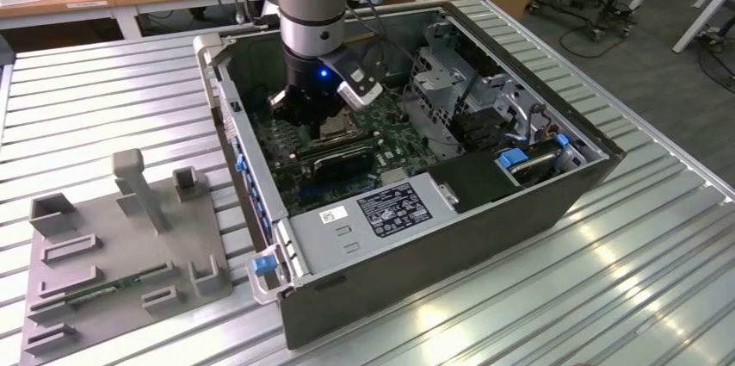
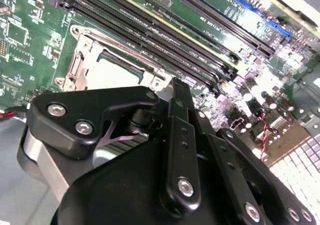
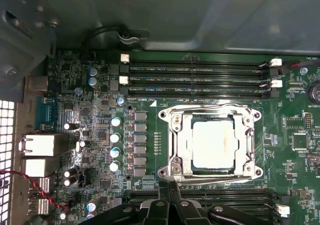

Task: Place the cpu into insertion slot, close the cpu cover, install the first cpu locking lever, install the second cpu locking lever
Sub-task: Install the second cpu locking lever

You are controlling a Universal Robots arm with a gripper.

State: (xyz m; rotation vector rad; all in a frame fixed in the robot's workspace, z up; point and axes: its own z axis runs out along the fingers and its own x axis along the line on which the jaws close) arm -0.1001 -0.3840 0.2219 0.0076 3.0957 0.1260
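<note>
In the first wrist view the insertion slot [image 3: 172, 150] sits in the green board with the cpu cover [image 3: 215, 116] lying flat over it. The pale square cpu [image 3: 215, 144] shows through the cover's window. Thin metal levers run along two sides of the cover. My gripper [image 3: 169, 187] is shut, with its black fingers together just beside the slot's edge and nothing held between them. The second wrist view looks past the gripper [image 2: 179, 87] to the slot [image 2: 80, 67] and cpu [image 2: 112, 72]. In the exterior view the gripper [image 1: 325, 120] hangs low inside the computer case over the slot [image 1: 341, 132].
The open computer case [image 1: 460, 237] lies on a ribbed metal table [image 1: 643, 280]. Long black memory slots [image 3: 195, 70] flank the socket. A power supply box [image 1: 379, 211] and drive cage [image 1: 442, 73] sit clear of the arm. A grey fixture tray [image 1: 115, 245] stands at the exterior view's left.
</note>
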